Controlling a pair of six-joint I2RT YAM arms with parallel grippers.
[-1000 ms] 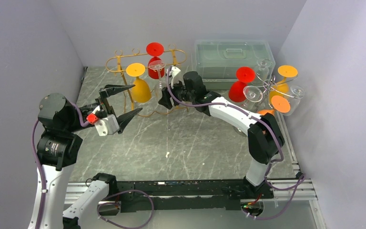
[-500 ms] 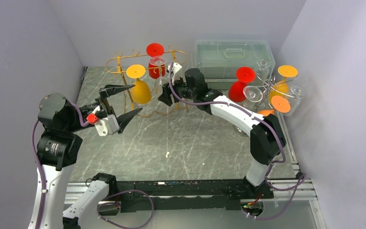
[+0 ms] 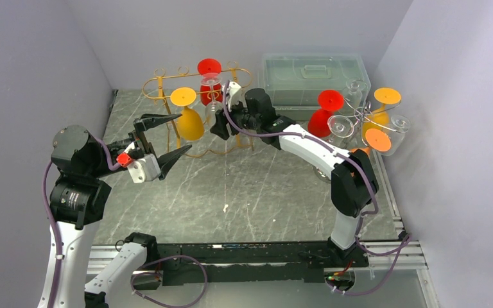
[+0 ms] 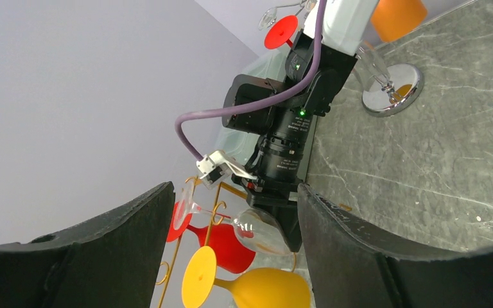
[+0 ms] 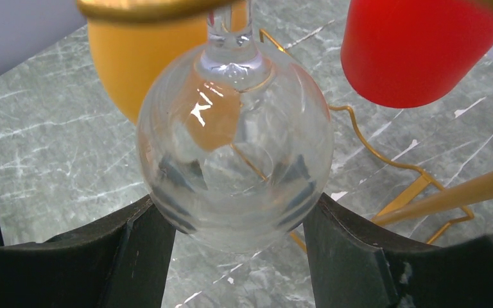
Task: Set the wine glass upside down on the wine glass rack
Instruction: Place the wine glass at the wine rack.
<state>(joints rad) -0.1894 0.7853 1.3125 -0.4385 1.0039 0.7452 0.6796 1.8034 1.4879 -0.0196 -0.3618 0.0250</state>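
From above, the clear wine glass is seen upside down at the gold rack, between the hanging yellow glass and the red glass, and it is gripped by the right jaws. The left jaws are held wide and empty, well apart over the counter. In the left wrist view nothing is caught between the two spread fingers; beyond them the wine glass is carried bowl-down beside the rack. From the right wrist, the bowl is seen clasped on both sides, its stem rising past a gold rail — whether the foot is seated on that rail cannot be told. The carry and the inversion are judged done; seating, release and withdrawal of the right arm are judged left.
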